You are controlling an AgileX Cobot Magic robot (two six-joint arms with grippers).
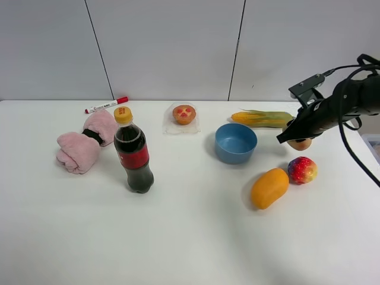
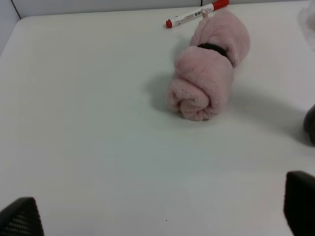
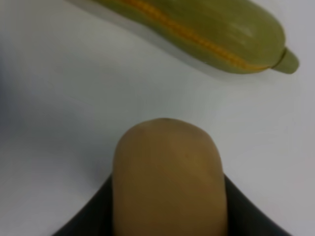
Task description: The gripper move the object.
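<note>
The object (image 1: 300,143) is a small round tan ball, held up off the table, right of the blue bowl (image 1: 236,143) and in front of the corn cob (image 1: 264,119). My right gripper (image 1: 294,135) holds it in the air above the table. In the right wrist view the tan object (image 3: 170,172) sits between the dark fingers (image 3: 93,219), which press on both its sides. My left gripper (image 2: 160,214) is open and empty over bare table near the pink towel roll (image 2: 206,78); it does not show in the exterior high view.
An orange mango (image 1: 269,187) and a red-yellow fruit (image 1: 302,170) lie in front of the object. An orange muffin (image 1: 184,114) is at the back. A cola bottle (image 1: 133,155), the pink towel (image 1: 86,142) and a red marker (image 1: 107,105) are on the left.
</note>
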